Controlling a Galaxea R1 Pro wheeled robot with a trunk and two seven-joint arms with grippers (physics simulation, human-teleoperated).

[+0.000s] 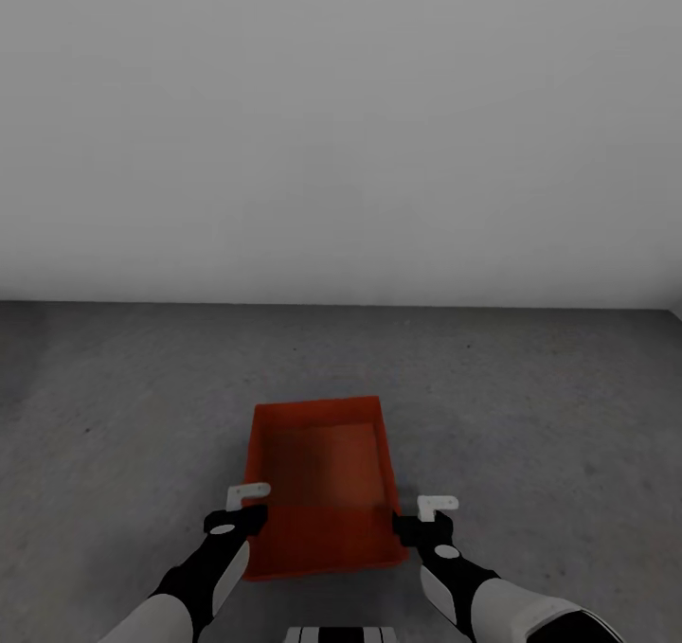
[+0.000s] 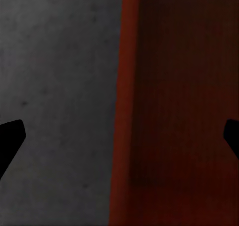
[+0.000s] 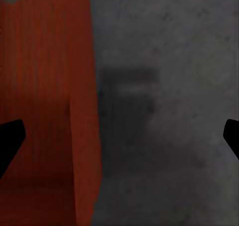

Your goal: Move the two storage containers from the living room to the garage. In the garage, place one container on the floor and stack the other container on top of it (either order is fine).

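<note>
One orange-red storage container [image 1: 322, 473] sits on the dark grey concrete floor [image 1: 530, 406] of the garage, just in front of me. My left gripper [image 1: 248, 509] is at its left wall near the front corner. In the left wrist view, that gripper [image 2: 119, 136] is open wide, with the container's wall [image 2: 127, 86] between its spread fingers. My right gripper [image 1: 428, 518] is at the right wall. In the right wrist view it [image 3: 119, 136] is also open, one finger over the container's inside [image 3: 45, 86] and one over bare floor [image 3: 174, 61].
A plain pale grey wall [image 1: 341, 132] rises a short way behind the container. Bare concrete floor spreads to the left [image 1: 114, 406] and right of it. A small part of my base [image 1: 341, 634] shows at the lower edge.
</note>
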